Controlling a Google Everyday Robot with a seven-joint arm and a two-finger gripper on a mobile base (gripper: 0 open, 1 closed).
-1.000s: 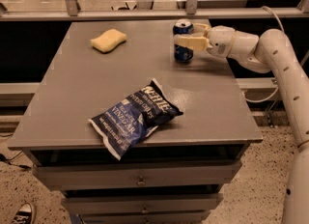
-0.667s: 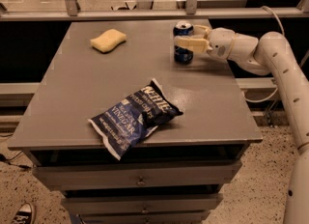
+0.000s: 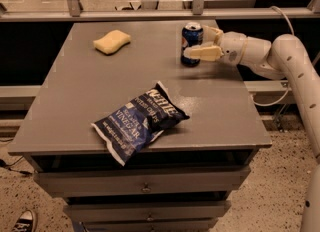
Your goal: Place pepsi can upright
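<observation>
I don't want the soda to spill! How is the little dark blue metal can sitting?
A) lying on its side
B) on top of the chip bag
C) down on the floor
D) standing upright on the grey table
D: the small dark blue metal pepsi can stands upright on the grey table, silver top up, near the far edge, with the robot's cream gripper right at it.

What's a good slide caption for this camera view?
Gripper around the upright pepsi can, far side of the table; chip bag and sponge lie apart.
</observation>
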